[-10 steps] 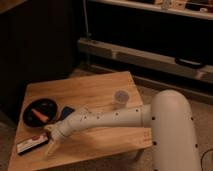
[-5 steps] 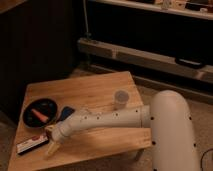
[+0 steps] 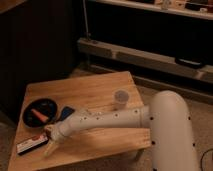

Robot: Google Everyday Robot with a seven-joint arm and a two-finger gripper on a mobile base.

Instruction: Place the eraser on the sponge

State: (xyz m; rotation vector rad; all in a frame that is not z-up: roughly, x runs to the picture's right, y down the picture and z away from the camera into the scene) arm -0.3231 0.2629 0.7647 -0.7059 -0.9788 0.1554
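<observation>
The eraser (image 3: pixel 31 144), a long flat block with a white face and a red stripe, lies near the front left corner of the wooden table (image 3: pixel 100 87). My gripper (image 3: pixel 50 146) hangs at the eraser's right end, pointing left at a downward slant, open, with nothing held. The dark-blue sponge (image 3: pixel 66 113) lies just behind the gripper, partly hidden by my white arm (image 3: pixel 100 120), between the arm and the pan.
A round black pan (image 3: pixel 41 111) with an orange carrot in it sits at the table's left edge. A pale cylindrical container (image 3: pixel 120 98) stands right of centre, just behind the arm. Dark shelving and a bench rise behind the table.
</observation>
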